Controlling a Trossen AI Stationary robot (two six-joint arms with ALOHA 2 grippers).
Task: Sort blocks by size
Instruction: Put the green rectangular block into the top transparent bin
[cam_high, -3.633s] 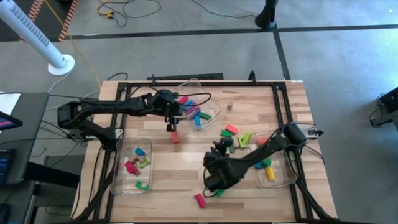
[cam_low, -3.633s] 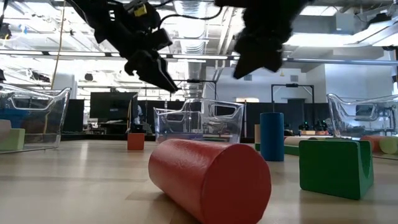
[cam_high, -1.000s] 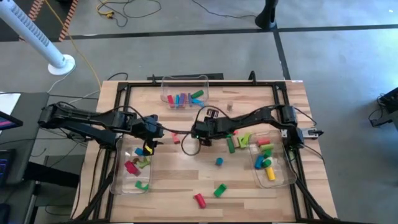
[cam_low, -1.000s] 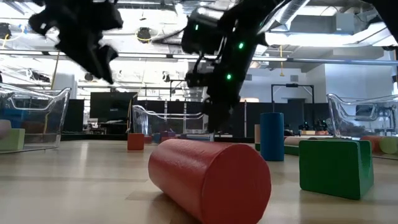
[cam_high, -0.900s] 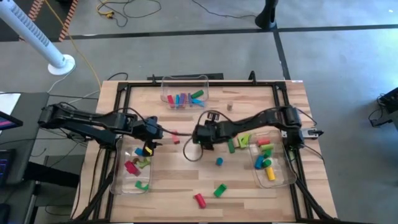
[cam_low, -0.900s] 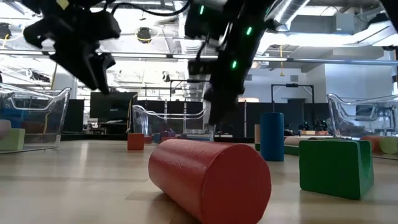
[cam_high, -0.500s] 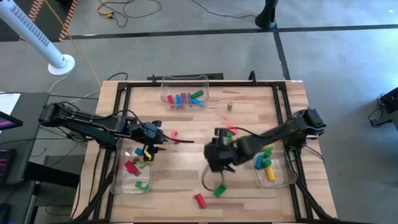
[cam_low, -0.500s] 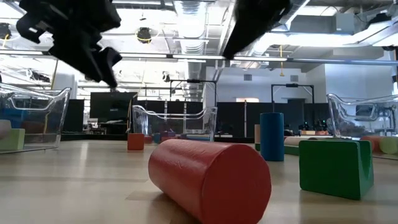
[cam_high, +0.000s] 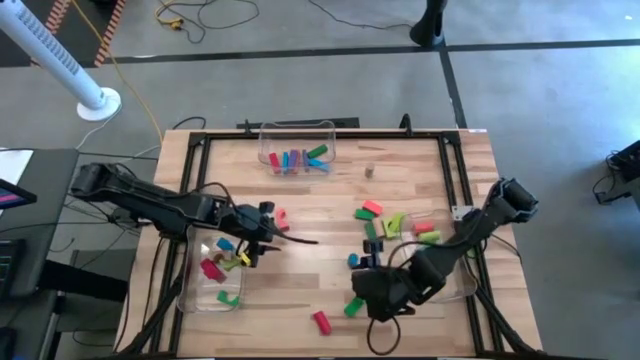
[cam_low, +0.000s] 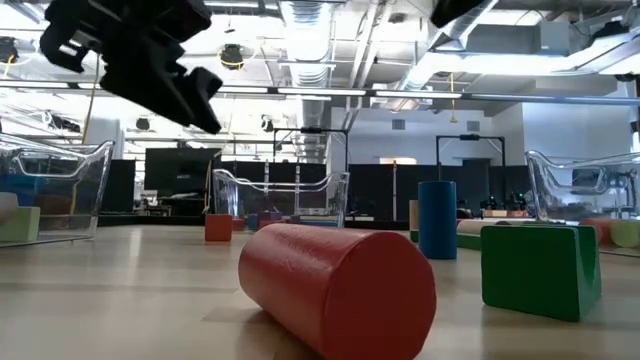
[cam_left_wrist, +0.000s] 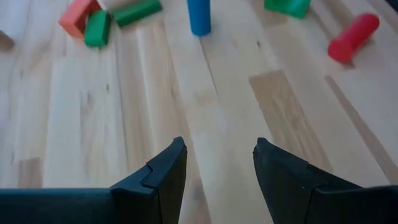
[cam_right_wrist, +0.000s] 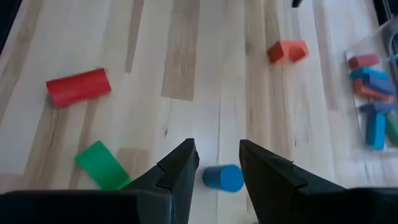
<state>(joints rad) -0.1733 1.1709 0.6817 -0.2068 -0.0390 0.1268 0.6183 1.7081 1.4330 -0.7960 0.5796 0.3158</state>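
- High view: we log the left tool (cam_high: 262, 240) released, empty, beside the left bin (cam_high: 200, 290).
- Right tool (cam_right_wrist: 214, 167) released over a blue cylinder (cam_right_wrist: 223, 178) on the desk (cam_high: 290, 270).

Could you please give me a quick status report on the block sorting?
Left end effector open, empty, near left bin. Right end effector open, empty, above blue cylinder. Nothing blocking.

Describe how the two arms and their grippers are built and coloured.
Both arms are black jointed links with loose black cables looping alongside. The left gripper and right gripper each end in two matte dark, slightly bluish, angular fingers tapering to blunt tips. A yellow mark is visible on the left gripper.
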